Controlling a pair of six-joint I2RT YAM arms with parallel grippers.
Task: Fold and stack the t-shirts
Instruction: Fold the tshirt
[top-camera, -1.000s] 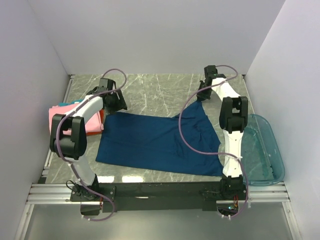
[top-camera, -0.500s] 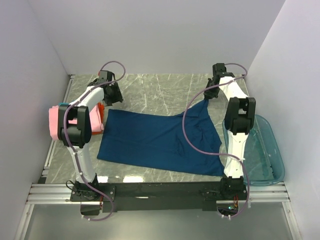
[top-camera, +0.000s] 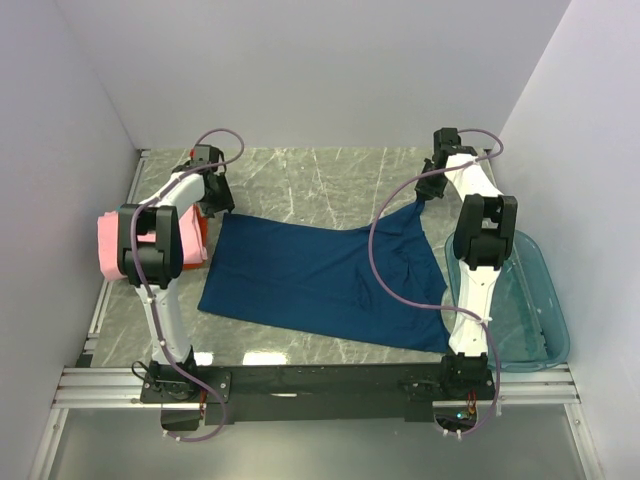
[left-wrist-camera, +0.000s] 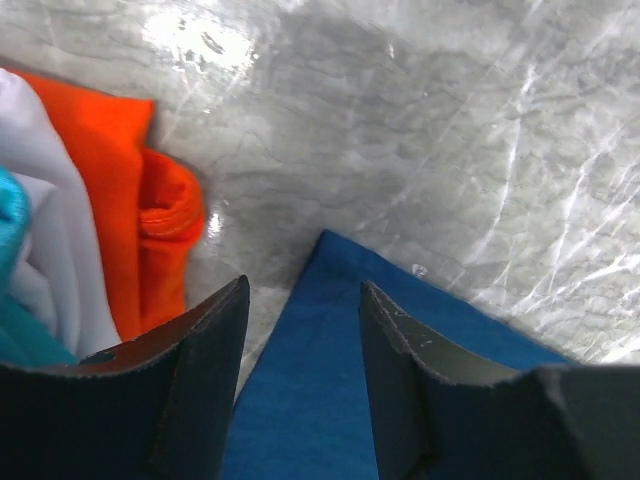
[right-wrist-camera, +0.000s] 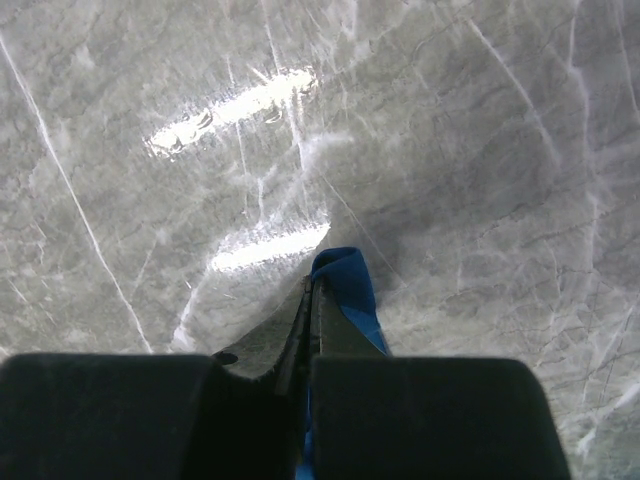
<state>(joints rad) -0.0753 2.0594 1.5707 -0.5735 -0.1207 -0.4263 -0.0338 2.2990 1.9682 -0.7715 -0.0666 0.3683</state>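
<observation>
A large navy t-shirt (top-camera: 320, 275) lies spread across the middle of the table. My right gripper (top-camera: 427, 192) is shut on its far right corner, and a small fold of navy cloth (right-wrist-camera: 347, 282) sticks out past the closed tips (right-wrist-camera: 312, 288). My left gripper (top-camera: 214, 196) stands open over the shirt's far left corner (left-wrist-camera: 320, 380). That corner lies between the two fingers (left-wrist-camera: 200, 380) without being pinched. Folded t-shirts are stacked at the left: pink (top-camera: 112, 245), orange (left-wrist-camera: 125, 190) and teal (left-wrist-camera: 10, 225).
A translucent teal tub (top-camera: 525, 300) sits at the right edge beside the right arm's base. White walls close in the back and both sides. Bare marble (top-camera: 320, 175) shows behind the navy shirt.
Both grippers have moved toward the back and outward. The right one has drawn the navy corner with it, flattening the shirt. The left jaws have narrowed around the far left corner.
</observation>
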